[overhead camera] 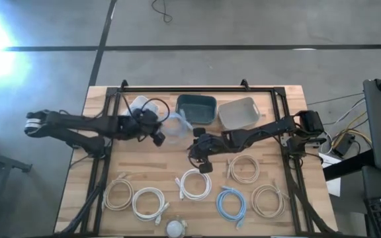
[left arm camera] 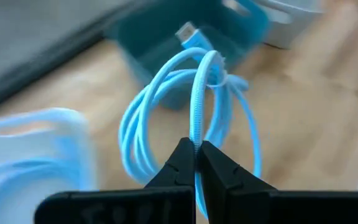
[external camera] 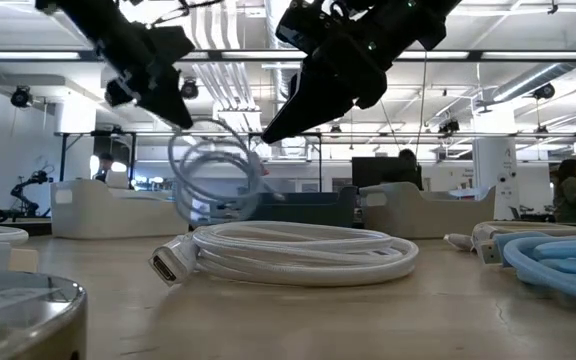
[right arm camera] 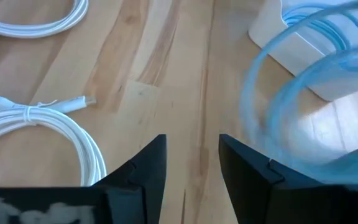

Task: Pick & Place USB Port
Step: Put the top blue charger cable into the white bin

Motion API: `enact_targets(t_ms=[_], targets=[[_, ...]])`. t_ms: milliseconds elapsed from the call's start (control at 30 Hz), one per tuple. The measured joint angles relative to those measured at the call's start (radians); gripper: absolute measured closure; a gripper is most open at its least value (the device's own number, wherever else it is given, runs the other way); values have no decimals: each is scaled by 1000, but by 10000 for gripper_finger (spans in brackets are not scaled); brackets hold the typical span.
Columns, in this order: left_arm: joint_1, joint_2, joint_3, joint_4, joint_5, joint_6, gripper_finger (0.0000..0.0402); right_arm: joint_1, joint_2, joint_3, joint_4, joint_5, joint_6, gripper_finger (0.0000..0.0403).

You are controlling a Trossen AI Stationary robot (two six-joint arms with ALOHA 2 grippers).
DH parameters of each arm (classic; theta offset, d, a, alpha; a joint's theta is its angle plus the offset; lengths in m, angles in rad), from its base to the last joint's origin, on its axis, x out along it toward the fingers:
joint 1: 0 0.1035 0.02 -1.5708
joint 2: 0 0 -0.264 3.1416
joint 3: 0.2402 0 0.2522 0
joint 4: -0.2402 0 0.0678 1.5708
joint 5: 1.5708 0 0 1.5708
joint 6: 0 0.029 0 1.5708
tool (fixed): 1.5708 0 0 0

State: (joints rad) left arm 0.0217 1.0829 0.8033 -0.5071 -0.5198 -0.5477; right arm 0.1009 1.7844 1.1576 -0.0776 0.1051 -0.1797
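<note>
A light blue coiled USB cable (overhead camera: pixel 175 125) hangs in the air from my left gripper (overhead camera: pixel 159 137), near the middle of the table in front of the white bin (overhead camera: pixel 137 106) and the teal bin (overhead camera: pixel 196 109). In the low view the coil (external camera: pixel 213 170) shows blurred below the left gripper (external camera: pixel 173 105). My right gripper (overhead camera: pixel 202 158) hovers open just to the right of the coil and touches nothing. Its wrist view shows the open right gripper (right arm camera: pixel 191 158) above bare wood, with the blue coil (right arm camera: pixel 303 99) blurred beside it. My left gripper (left arm camera: pixel 197 155) is shut on the light blue cable. It pinches one strand of the coil's loop (left arm camera: pixel 196 134) between its two fingertips. The fingers slant down from the table's left side. The coil is lifted clear of the table and hangs below the fingers, with a plug end (left arm camera: pixel 188 34) sticking out.
A grey bin (overhead camera: pixel 238 114) stands right of the teal one along the far side. Several coiled cables lie across the near half, among them a white coil (overhead camera: pixel 194 184) and a blue coil (overhead camera: pixel 231 201). A round metal object (overhead camera: pixel 175 228) sits at the near edge.
</note>
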Motion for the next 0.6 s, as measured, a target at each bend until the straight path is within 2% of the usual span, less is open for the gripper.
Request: enact_targets(t_ms=[100, 367, 600], targets=[[-3, -9, 59, -93, -66, 0, 398, 0, 0, 0, 0, 0, -1, 270], [-5, -29, 208, -308, -97, 0, 397, -1, 0, -19, -2, 0, 5, 280], [-5, -84, 312, -634, -174, -132, 397, -2, 0, -49, -2, 0, 23, 273]])
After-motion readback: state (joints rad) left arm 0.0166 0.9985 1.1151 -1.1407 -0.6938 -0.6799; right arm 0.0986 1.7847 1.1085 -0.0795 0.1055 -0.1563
